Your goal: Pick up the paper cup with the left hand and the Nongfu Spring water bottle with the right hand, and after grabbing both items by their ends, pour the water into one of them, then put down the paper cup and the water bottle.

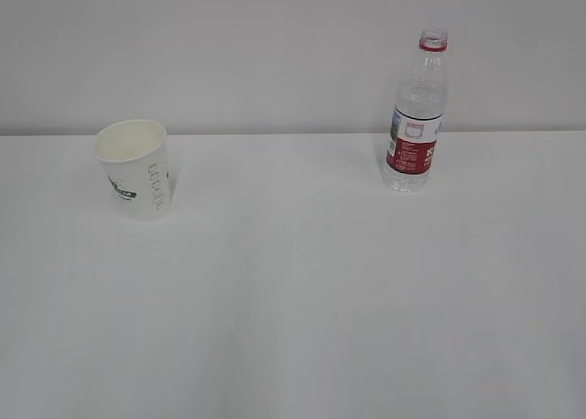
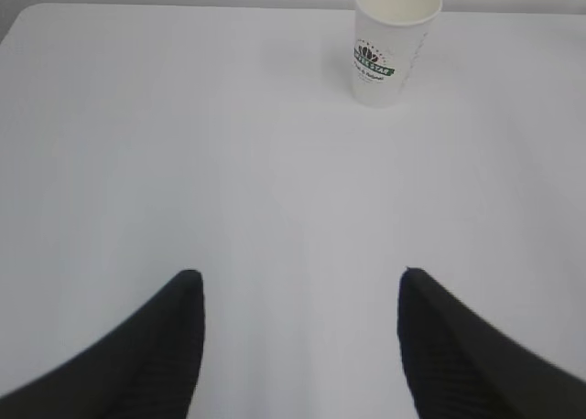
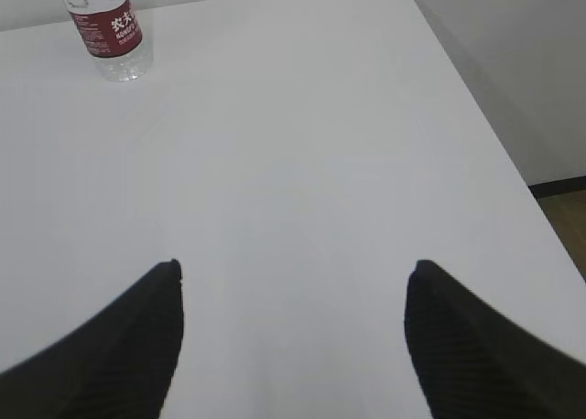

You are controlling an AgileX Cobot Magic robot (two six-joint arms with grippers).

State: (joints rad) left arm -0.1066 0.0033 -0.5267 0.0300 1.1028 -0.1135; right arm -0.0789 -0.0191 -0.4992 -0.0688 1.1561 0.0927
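Observation:
The white paper cup (image 1: 135, 167) with a green logo stands upright on the left of the white table; in the left wrist view the paper cup (image 2: 392, 42) is far ahead, right of centre. My left gripper (image 2: 300, 277) is open, with nothing between its black fingers. The uncapped Nongfu Spring water bottle (image 1: 417, 117) stands upright at the back right; the right wrist view shows only the lower part of this bottle (image 3: 107, 27), at top left. My right gripper (image 3: 295, 268) is open and empty, well short of the bottle. Neither arm appears in the exterior view.
The white table (image 1: 293, 291) runs back to a pale wall. In the right wrist view the table's right edge (image 3: 485, 131) slants down past the gripper, with floor (image 3: 563, 209) beyond it.

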